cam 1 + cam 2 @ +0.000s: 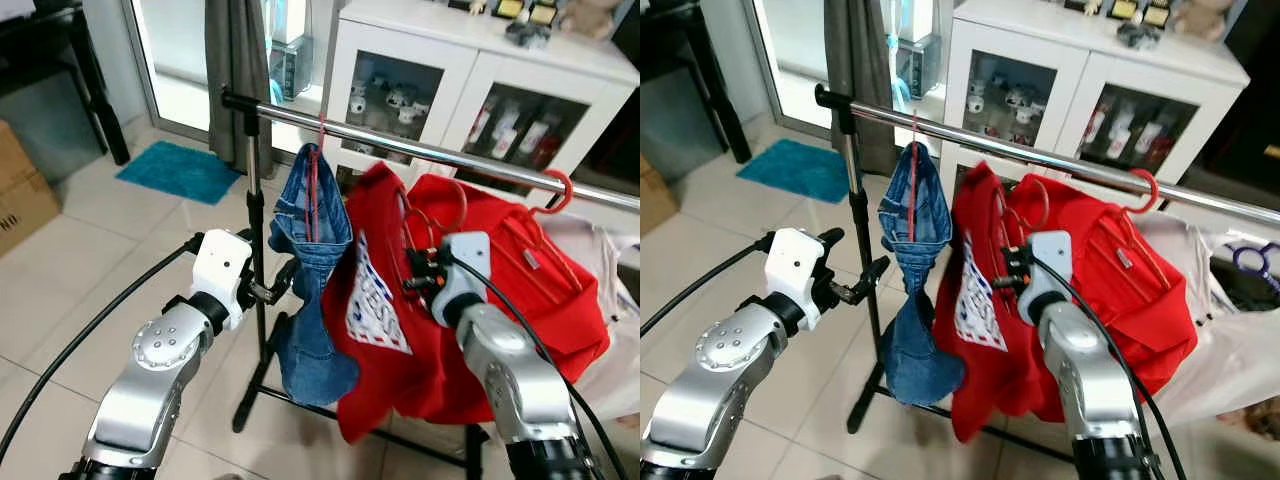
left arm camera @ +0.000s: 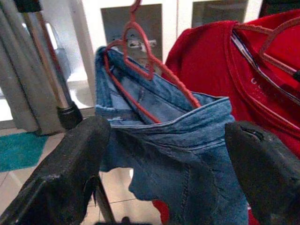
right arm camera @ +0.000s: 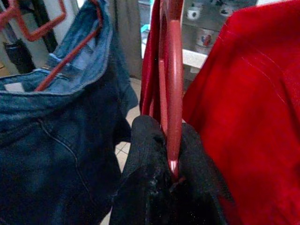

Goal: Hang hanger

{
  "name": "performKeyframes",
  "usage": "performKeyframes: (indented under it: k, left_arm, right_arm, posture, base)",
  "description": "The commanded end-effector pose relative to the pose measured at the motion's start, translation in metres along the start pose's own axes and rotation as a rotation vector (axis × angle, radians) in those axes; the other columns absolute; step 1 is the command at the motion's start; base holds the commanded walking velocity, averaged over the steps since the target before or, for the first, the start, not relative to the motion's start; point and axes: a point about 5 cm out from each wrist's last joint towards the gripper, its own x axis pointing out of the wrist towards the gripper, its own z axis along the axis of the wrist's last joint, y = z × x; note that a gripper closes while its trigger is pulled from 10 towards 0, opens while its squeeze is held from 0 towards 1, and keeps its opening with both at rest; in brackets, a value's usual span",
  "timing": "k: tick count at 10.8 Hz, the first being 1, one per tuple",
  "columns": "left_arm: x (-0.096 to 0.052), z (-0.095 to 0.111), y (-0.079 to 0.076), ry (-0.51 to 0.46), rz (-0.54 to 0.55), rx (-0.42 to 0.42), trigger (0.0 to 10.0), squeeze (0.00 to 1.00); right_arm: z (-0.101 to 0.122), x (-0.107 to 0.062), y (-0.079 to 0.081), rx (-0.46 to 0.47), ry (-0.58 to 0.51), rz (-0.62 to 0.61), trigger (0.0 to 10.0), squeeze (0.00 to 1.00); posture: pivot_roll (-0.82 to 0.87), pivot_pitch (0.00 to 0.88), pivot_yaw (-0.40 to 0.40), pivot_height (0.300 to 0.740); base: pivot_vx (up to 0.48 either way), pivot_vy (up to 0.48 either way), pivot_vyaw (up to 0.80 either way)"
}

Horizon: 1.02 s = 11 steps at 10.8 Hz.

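A metal rail [image 1: 400,145] of a clothes rack crosses in front of me. Blue jeans [image 1: 310,250] hang from it on a thin red hanger [image 2: 140,56]. My left gripper [image 2: 164,154] is open just in front of the jeans, one finger on each side, touching nothing. My right gripper [image 3: 171,154] is shut on a red hanger [image 3: 174,84] that carries a red T-shirt [image 1: 375,300] with a printed logo. That hanger's hook [image 1: 455,200] sits below the rail, apart from it.
A second red garment [image 1: 545,280] hangs by its hanger hook [image 1: 558,190] further right on the rail, with pale clothes [image 1: 620,260] beyond. The rack's upright post [image 1: 255,230] stands beside my left gripper. A white cabinet [image 1: 450,60], a teal mat [image 1: 180,170] and a cardboard box [image 1: 20,200] lie behind.
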Motion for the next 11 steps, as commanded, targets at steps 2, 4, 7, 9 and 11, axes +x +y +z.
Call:
performKeyframes:
  k: [2,4,7,9,11]
  left_arm:
    - [0.005,0.001,-0.004,-0.001,-0.035,0.007,10.0,0.00]
    - [0.003,0.001,-0.004,0.003,-0.038,0.007,10.0,0.00]
    - [-0.001,-0.002,-0.001,0.012,-0.030,0.011,10.0,0.00]
    - [-0.002,0.000,-0.001,0.013,-0.039,0.022,10.0,0.00]
    - [-0.002,0.001,-0.001,0.007,-0.052,0.021,10.0,0.00]
  right_arm:
    - [0.008,-0.005,-0.006,0.007,-0.036,-0.036,0.0,0.00]
    - [0.008,-0.006,-0.004,0.007,-0.031,-0.030,0.0,0.00]
    - [0.007,-0.005,0.000,0.010,-0.022,-0.017,0.0,0.00]
    - [0.006,-0.003,0.003,0.017,-0.022,-0.012,0.0,0.00]
    - [0.005,-0.006,0.004,0.021,-0.019,-0.005,0.0,0.00]
  posture:
    - [-0.08,0.000,-0.038,0.740]
    - [-0.07,0.000,-0.043,0.740]
    - [-0.06,0.000,-0.048,0.740]
    - [-0.05,0.000,-0.042,0.740]
    - [-0.05,0.000,-0.052,0.740]
  base:
    - [-0.289,0.000,0.00]
    - [-0.289,0.000,0.00]
    - [-0.278,0.000,0.00]
    - [-0.247,0.000,0.00]
    - [-0.122,0.000,0.00]
